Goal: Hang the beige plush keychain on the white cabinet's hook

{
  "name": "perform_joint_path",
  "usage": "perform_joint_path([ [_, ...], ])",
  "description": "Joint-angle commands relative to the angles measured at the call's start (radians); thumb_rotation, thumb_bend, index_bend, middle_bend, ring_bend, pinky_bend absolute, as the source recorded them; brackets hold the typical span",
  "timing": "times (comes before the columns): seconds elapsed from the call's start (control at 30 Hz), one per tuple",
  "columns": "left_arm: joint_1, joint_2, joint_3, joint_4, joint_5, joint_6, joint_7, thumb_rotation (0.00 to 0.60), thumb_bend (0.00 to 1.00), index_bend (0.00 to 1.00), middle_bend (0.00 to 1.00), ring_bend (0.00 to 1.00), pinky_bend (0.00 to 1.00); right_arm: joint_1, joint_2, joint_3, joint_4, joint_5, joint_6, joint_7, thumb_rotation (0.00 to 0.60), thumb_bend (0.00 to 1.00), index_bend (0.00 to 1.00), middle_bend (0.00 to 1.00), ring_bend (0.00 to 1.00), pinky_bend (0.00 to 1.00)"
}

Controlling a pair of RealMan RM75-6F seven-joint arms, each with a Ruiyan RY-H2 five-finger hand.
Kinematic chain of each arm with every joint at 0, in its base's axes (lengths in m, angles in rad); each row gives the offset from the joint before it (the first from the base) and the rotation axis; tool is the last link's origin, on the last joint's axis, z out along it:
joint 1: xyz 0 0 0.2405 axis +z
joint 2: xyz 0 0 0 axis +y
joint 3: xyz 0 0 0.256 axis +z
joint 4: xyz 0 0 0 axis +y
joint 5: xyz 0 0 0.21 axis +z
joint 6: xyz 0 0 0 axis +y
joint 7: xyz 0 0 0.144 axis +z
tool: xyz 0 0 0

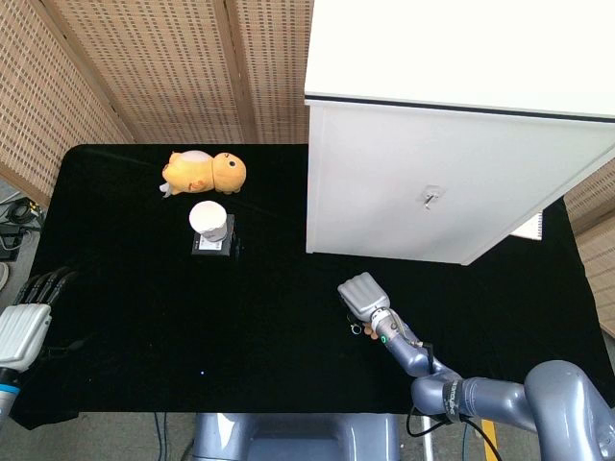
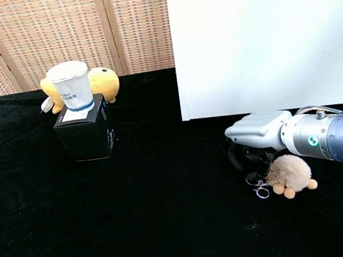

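The beige plush keychain [image 2: 291, 174] lies on the black table [image 2: 159, 220] at the right, its metal ring [image 2: 258, 188] pointing left. My right hand [image 2: 257, 134] hovers just above and left of it, palm down, dark fingers [image 2: 235, 158] hanging toward the ring without holding it. From the head view the right hand [image 1: 363, 296] covers most of the plush; only a small bit of the keychain [image 1: 366, 331] shows. The white cabinet [image 1: 423, 182] stands behind, with its small hook [image 1: 430, 198] on the front face. My left hand [image 1: 23, 325] hovers open above the table's front left edge.
A black box [image 2: 84, 136] with a white paper cup [image 2: 71, 85] on top stands at the left. An orange plush toy [image 1: 204, 173] lies behind it. Woven screens close off the back. The cabinet [image 2: 260, 33] fills the right rear.
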Motion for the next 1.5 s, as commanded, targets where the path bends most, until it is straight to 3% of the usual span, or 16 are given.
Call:
perform_joint_path([
  [0.03,0.000,0.000,0.000,0.000,0.001,0.001,0.000,0.600,0.00,0.00,0.00,0.00,0.00,0.001,-0.001,0.001,0.000,0.002,0.000,0.001,0.600,0.53,0.56,0.90,0.90,1.00],
  [1.17,-0.002,0.002,0.004,-0.001,0.003,-0.001,-0.006,0.600,0.00,0.00,0.00,0.00,0.00,0.007,-0.020,-0.027,0.037,0.015,-0.017,-0.003,0.600,0.55,0.56,0.91,0.90,1.00],
  [1.5,-0.003,0.000,0.005,0.000,0.004,-0.004,-0.006,0.600,0.00,0.00,0.00,0.00,0.00,-0.007,-0.022,-0.020,0.047,-0.068,0.001,0.068,0.600,0.57,0.68,0.92,0.90,1.00],
])
